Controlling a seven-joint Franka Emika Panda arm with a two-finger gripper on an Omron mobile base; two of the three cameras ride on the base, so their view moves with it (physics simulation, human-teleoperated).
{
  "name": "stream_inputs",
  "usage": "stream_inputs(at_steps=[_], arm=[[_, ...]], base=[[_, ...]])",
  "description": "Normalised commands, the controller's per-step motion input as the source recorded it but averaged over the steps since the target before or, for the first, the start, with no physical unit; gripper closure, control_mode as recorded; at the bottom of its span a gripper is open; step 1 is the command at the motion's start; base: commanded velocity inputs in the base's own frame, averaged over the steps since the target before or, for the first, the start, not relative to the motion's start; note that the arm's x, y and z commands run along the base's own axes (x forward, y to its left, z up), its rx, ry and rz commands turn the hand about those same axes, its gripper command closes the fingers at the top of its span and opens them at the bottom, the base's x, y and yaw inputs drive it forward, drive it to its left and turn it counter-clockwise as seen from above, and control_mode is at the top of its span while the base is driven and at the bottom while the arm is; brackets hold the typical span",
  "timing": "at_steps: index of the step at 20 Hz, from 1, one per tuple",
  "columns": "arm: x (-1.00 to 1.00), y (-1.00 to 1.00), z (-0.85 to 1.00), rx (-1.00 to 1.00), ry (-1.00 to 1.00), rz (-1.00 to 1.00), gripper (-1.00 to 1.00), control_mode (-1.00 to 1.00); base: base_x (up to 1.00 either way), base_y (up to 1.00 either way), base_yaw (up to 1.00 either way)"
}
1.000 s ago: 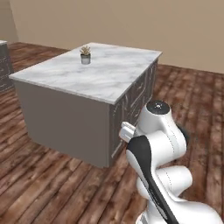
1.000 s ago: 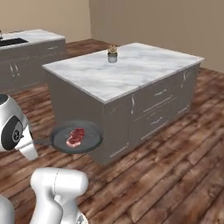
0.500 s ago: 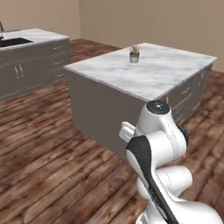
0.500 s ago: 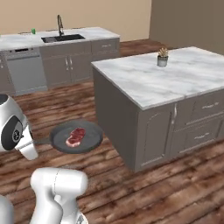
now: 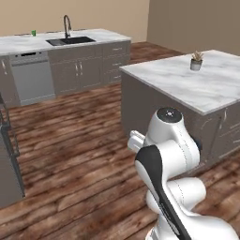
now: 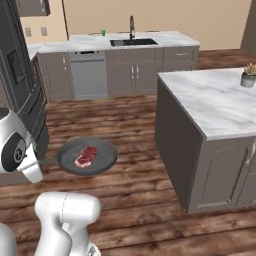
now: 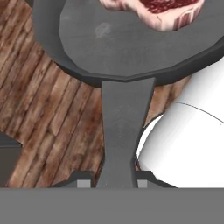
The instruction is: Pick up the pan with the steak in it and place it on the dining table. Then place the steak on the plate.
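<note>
My gripper (image 7: pixel 112 181) is shut on the straight dark handle (image 7: pixel 124 127) of the round dark grey pan (image 7: pixel 109 39). The red marbled steak (image 7: pixel 153 11) lies in the pan. In the right base view the pan (image 6: pixel 102 152) hangs level above the wooden floor at the left. The steak (image 6: pixel 86 156) sits near its middle, and the gripper (image 6: pixel 44 162) grips the handle end. The dining table and the plate are out of view.
A marble-topped island (image 6: pixel 215 100) (image 5: pixel 187 79) with a potted plant (image 6: pixel 247 77) stands to the right. A sink counter (image 6: pixel 132 41) (image 5: pixel 70 41) with a dishwasher (image 6: pixel 89 75) and a green cup (image 6: pixel 103 33) runs along the back wall. A dark fridge (image 6: pixel 20 75) stands at the left.
The whole picture has swung: the base has turned left, so the island slid right and the sink counter came into view. The pan stays held the same way beside the arm.
</note>
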Motion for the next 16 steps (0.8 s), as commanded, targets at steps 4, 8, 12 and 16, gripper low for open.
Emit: stream_inputs(at_steps=[4,8,12,16], arm=[[0.00,0.00,0.00,0.00,0.00,0.00,1.00,1.00],[0.00,0.00,0.00,0.00,0.00,0.00,1.00,1.00],[0.00,0.00,0.00,0.00,0.00,0.00,1.00,1.00],[0.00,0.00,0.00,0.00,0.00,0.00,1.00,1.00]], base=[[0.06,0.00,0.02],[0.79,0.00,0.06],[1.00,0.06,0.08],[1.00,0.14,0.07]])
